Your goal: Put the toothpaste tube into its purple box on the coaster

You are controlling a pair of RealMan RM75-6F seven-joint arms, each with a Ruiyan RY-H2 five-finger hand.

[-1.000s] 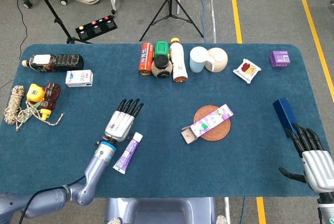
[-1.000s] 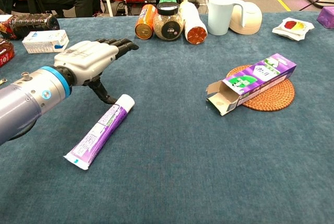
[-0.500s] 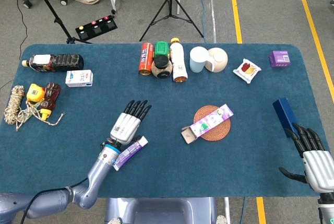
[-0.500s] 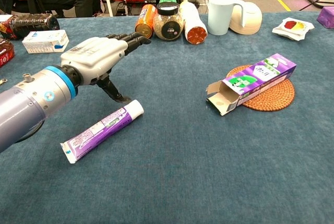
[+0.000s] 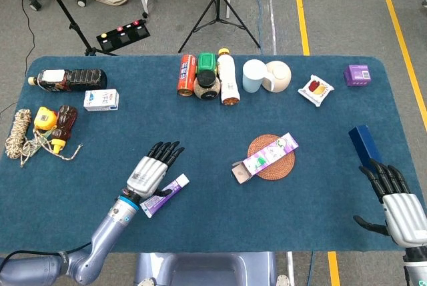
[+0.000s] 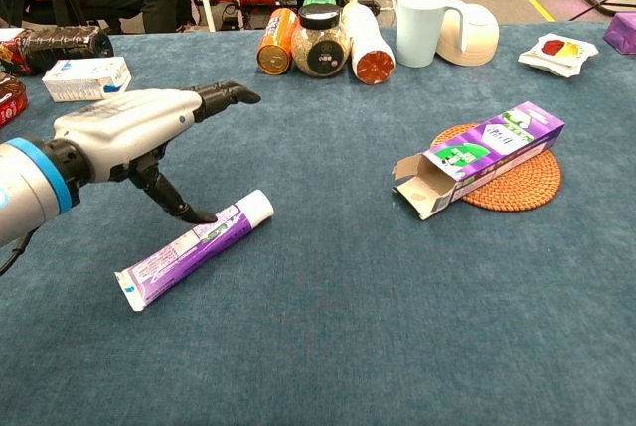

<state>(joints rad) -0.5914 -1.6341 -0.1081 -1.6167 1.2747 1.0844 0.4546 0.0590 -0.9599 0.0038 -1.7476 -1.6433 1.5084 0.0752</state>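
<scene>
The purple and white toothpaste tube lies flat on the blue table, cap end pointing right. My left hand hovers over its left part, fingers stretched out and apart, with the thumb tip above the tube. It holds nothing. The purple box lies on the round woven coaster, its open flap end sticking out to the left. My right hand hovers open at the table's right front edge, seen only in the head view.
Along the back stand a can, a jar, a bottle, a mug and a bowl. A snack packet and small purple box lie back right. A dark blue box sits by my right hand.
My left hand pushed the tube so its cap end swung to the right, then drew back toward the table's left front. Its thumb stays near the tube. The right hand barely moved.
</scene>
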